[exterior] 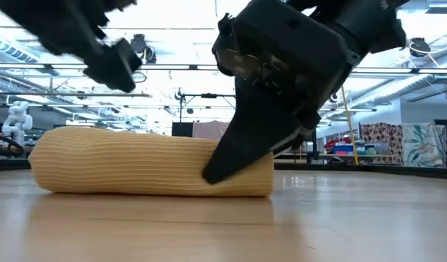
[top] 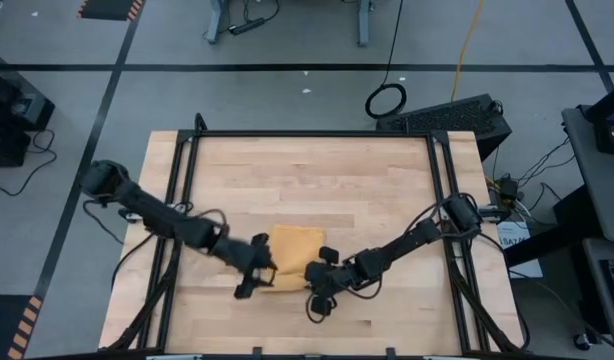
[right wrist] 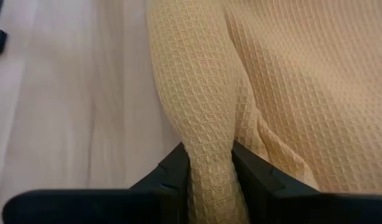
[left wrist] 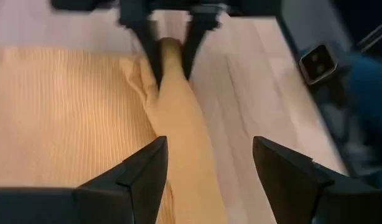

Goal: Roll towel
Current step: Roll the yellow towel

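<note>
The mustard-yellow towel (top: 292, 248) lies on the wooden table, its near edge rolled into a thick roll (exterior: 136, 164) that rests on the wood. The rest of the towel lies flat (left wrist: 66, 112) beyond it. My right gripper (right wrist: 211, 168) is shut on the roll's right end. My left gripper (left wrist: 209, 177) hangs open above the roll's left end (exterior: 111, 58), with its fingers clear of the cloth. My right gripper pinches the right end of the roll (right wrist: 206, 140) between its two fingers, one on each side of it. The fingers (exterior: 234, 156) slant down from the table's right. Several rolled layers sit in the pinch, and the roll rests on the table.
Black frame rails (top: 187, 180) run along the table's left, right and far edges. Bare wood (top: 317, 170) lies beyond the towel toward the far edge. A black box (top: 452, 115) stands off the far right corner.
</note>
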`<action>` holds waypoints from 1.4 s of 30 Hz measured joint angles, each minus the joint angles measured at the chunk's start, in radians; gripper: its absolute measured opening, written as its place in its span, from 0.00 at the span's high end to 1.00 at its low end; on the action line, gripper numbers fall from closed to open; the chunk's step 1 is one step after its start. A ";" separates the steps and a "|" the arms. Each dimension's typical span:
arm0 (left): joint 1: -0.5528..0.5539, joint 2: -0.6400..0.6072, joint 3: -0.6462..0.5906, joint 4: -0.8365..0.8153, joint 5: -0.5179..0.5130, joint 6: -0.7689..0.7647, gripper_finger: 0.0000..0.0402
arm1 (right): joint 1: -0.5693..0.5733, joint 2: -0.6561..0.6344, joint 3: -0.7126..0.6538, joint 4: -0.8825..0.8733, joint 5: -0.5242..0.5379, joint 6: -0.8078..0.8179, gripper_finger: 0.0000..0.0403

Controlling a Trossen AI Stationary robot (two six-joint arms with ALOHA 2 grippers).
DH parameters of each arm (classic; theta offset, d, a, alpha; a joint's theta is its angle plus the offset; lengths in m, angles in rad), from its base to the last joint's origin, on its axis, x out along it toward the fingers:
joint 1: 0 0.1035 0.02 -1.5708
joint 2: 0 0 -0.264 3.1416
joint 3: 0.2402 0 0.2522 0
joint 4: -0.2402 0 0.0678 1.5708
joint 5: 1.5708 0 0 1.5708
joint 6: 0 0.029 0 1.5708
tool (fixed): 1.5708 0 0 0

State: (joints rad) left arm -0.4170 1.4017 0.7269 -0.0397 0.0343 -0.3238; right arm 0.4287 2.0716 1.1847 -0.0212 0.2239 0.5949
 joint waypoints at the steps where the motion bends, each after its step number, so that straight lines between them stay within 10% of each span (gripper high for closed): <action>1: -0.040 0.001 0.000 -0.001 -0.055 0.025 0.41 | -0.006 0.000 0.000 0.000 -0.016 0.007 0.80; 8: -0.244 0.086 -0.001 -0.029 -0.445 0.071 0.41 | -0.052 0.000 0.000 0.004 -0.158 0.070 0.80; 13: -0.273 0.169 -0.001 -0.020 -0.505 0.043 0.41 | -0.077 0.000 -0.001 0.010 -0.219 0.077 0.80; 23: -0.251 0.252 -0.001 -0.005 -0.492 -0.020 0.44 | -0.096 0.000 -0.003 0.019 -0.264 0.081 0.80; 31: -0.202 0.249 0.001 0.036 -0.229 -0.111 0.88 | -0.077 0.000 -0.003 0.064 -0.259 0.030 0.78; 42: -0.178 0.248 0.002 0.067 -0.017 -0.283 0.86 | 0.017 -0.120 -0.009 -0.013 -0.134 -0.243 0.43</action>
State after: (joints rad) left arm -0.5948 1.6501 0.7288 0.0275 0.0171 -0.6073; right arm 0.4458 1.9521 1.1755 -0.0340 0.0901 0.3518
